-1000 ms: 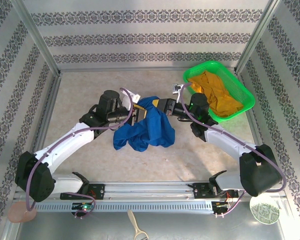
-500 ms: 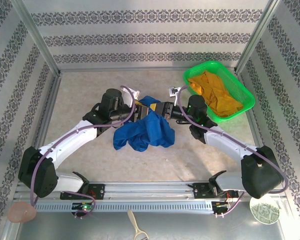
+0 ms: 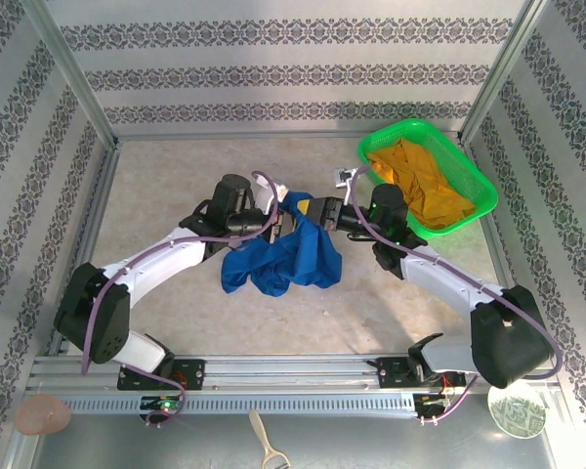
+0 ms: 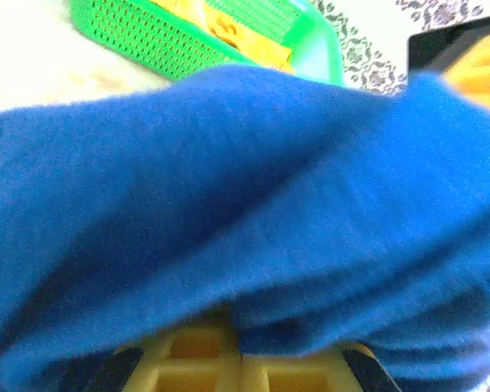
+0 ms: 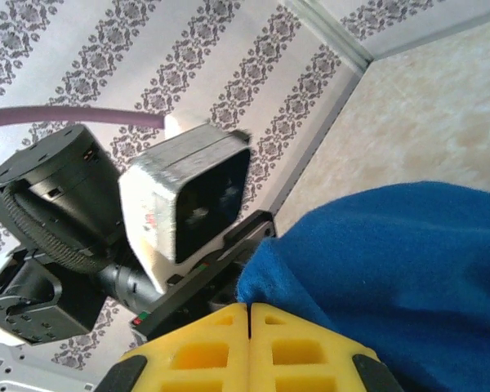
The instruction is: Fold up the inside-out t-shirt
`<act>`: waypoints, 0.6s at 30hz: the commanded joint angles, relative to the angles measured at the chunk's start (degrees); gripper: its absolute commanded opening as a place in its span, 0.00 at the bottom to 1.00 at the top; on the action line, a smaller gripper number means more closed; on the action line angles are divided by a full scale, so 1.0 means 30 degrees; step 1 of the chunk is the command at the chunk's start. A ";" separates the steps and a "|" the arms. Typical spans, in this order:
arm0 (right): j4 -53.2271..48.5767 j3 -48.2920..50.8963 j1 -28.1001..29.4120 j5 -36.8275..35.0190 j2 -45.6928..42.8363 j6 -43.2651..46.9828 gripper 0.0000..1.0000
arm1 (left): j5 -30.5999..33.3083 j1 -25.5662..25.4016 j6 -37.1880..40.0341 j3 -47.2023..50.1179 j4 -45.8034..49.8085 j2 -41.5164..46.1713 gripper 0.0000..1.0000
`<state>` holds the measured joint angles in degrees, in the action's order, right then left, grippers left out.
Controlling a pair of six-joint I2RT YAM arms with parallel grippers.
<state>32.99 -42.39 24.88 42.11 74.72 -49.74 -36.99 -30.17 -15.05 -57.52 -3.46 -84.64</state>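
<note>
Your left gripper (image 3: 285,217) has just snapped closed from partly open, and it has shifted slightly in toward the right gripper (image 3: 311,211). That looks like a regrasp. In the left wrist view its yellow pads (image 4: 204,359) press together, with blue cloth heaped over their tips, so I judge it now bites a fresh fold. The right gripper has not changed: it is clenched on an edge of the inside-out t-shirt (image 3: 288,259), which emerges at its tips in the right wrist view.

The shirt sits mid-table. Its top is drawn up between the two grippers, and the rest hangs bunched toward 6 o'clock. The green basket (image 3: 481,182) with the orange garment (image 3: 420,181) stands apart at 2 o'clock.

Both holds are nearly touching, so nothing is spread yet and folding has barely begun.
</note>
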 commanded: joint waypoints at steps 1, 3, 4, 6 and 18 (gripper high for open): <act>0.0956 0.0570 -0.0641 0.0269 -0.0637 -0.0011 0.00 | -0.1290 0.0562 -0.1216 0.0519 -0.2114 0.1288 0.00; 0.0890 0.0821 -0.0941 -0.0049 -0.0398 0.0148 0.00 | -0.1898 0.0915 -0.2091 0.1059 -0.3071 0.2028 0.00; 0.0954 0.0988 -0.1062 -0.0273 -0.0164 0.0156 0.00 | -0.2234 0.1123 -0.2590 0.1345 -0.3583 0.2460 0.00; 0.1010 0.1186 -0.1194 -0.0802 0.0355 0.0234 0.15 | -0.2859 0.1417 -0.3441 0.1694 -0.4410 0.3034 0.00; -0.0993 0.2492 -0.1126 -0.3447 -0.2746 0.0649 0.61 | -0.4754 0.3346 -1.0326 0.4011 -1.3243 0.2778 0.00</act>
<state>31.22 -35.57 21.50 34.98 73.12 -49.25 -48.45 -21.15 -38.89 -45.89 -31.86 -75.70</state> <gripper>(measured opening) 0.611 0.051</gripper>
